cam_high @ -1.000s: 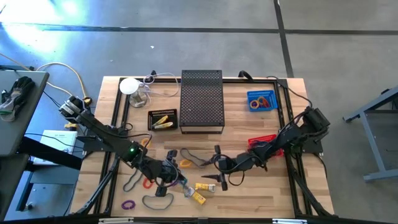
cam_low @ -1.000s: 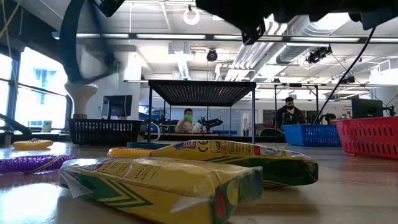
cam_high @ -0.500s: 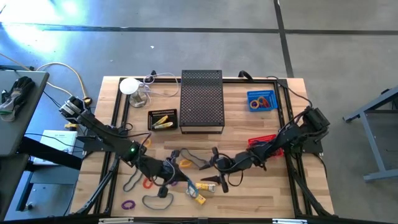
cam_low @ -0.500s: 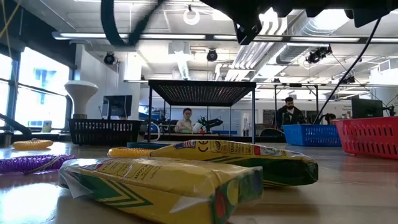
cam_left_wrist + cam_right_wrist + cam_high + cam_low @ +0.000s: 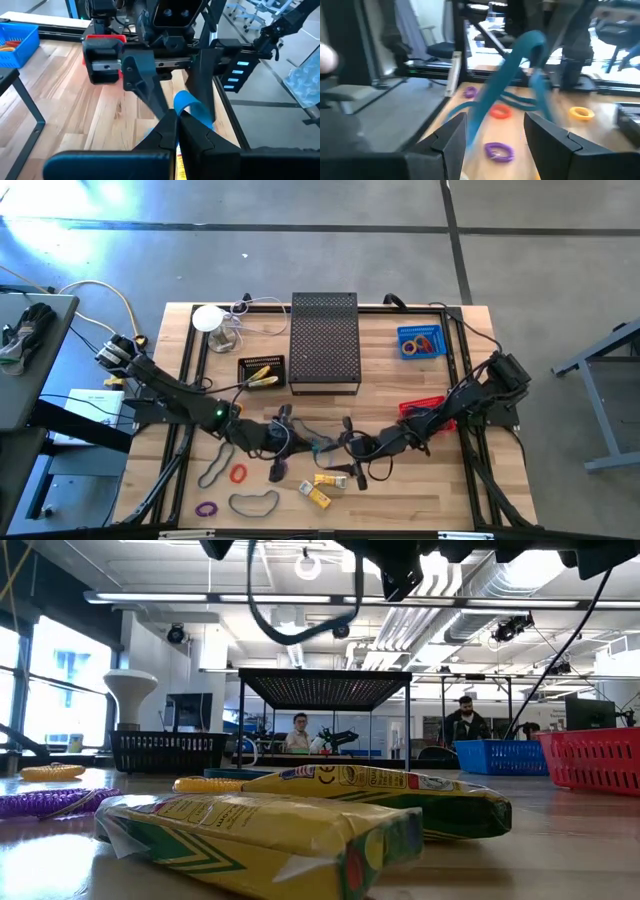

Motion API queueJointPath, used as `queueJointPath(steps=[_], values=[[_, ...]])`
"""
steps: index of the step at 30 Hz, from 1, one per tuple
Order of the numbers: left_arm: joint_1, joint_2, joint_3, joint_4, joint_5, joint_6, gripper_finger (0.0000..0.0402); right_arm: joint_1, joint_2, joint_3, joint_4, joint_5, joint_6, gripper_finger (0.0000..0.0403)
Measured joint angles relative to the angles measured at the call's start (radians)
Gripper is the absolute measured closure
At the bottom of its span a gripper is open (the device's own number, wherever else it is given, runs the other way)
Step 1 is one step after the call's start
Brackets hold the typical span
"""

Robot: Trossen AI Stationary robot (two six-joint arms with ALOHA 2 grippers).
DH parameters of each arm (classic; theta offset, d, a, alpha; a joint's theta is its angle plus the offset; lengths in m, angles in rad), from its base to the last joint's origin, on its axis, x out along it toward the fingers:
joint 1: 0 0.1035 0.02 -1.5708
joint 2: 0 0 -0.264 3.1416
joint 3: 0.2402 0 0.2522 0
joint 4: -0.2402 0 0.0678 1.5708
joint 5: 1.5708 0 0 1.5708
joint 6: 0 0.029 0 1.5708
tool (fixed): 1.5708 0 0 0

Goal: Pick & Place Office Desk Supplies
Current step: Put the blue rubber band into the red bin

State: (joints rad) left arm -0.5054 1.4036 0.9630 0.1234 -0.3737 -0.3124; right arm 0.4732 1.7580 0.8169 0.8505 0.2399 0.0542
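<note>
Near the middle of the table's front half, the left gripper (image 5: 283,423) is pinched shut on a blue rubber band (image 5: 189,106), which hangs in the air between the two arms. The right gripper (image 5: 347,442) faces it from just beside, fingers (image 5: 547,137) spread apart with the band's loop hanging in front of them. The remaining supplies lie toward the front edge: yellow packets (image 5: 322,485), a dark band (image 5: 252,502), a red ring (image 5: 238,474) and a purple ring (image 5: 206,508). Risk: the band is thin and slack, so it could snag on a finger or slip free if the right gripper closes off-centre. With the arms this close, the grippers could collide.
</note>
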Motion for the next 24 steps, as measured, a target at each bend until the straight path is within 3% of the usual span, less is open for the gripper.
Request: queueJointPath(steps=[4,24], values=[[0.002,0.0,0.0,0.0,0.0,-0.017,0.0401,-0.005,0.0,-0.001,0.013,0.043,-0.007,0.0218],[0.058,0.0,0.0,0.01,0.0,-0.032,0.0401,-0.034,0.0,-0.001,0.072,0.02,0.074,0.0218]])
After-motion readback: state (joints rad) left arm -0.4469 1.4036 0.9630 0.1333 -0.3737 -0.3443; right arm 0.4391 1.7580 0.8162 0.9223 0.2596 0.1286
